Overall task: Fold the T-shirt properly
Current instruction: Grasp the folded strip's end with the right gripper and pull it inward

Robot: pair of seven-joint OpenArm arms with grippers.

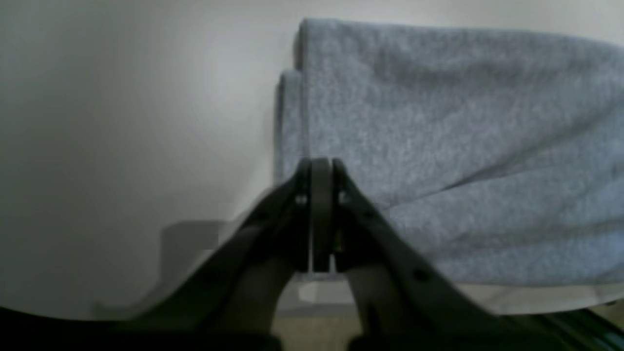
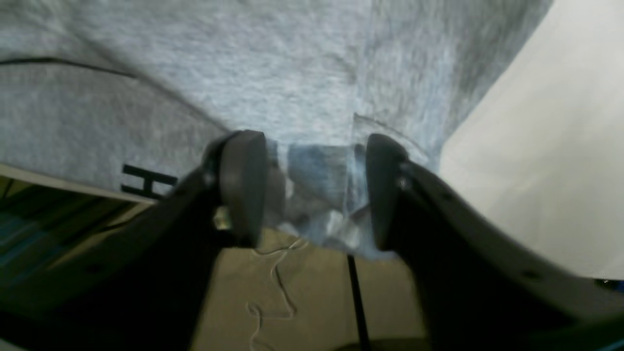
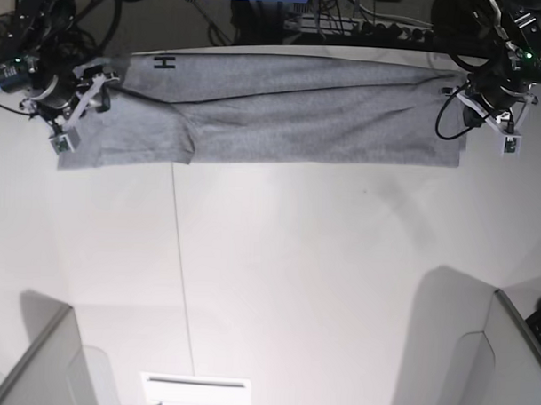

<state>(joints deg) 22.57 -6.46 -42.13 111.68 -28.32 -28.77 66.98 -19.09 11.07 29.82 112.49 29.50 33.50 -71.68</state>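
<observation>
1. We see the T-shirt [image 3: 291,110] lying as a long grey folded band along the far edge of the white counter [image 3: 295,274], reaching almost from one arm to the other.
2. In the base view a black letter "H" [image 3: 165,63] shows near the band's far edge at the right arm's end; a sleeve-like flap [image 3: 126,135] spreads toward us there.
3. Our left end effector [image 1: 321,168] has its jaws pressed fully together. In its wrist view it sits at the near corner of the folded edge, where two stacked layers of cloth show; we cannot tell whether any fabric is pinched between the jaws.
4. Our right end effector [image 2: 314,187] stands partly open, its two dark fingers [image 2: 243,185] apart with bunched grey cloth lying in the gap. We cannot tell whether the pads press on that cloth.
5. In the right wrist view the shirt's edge hangs just past the counter edge, with floor visible below.
</observation>
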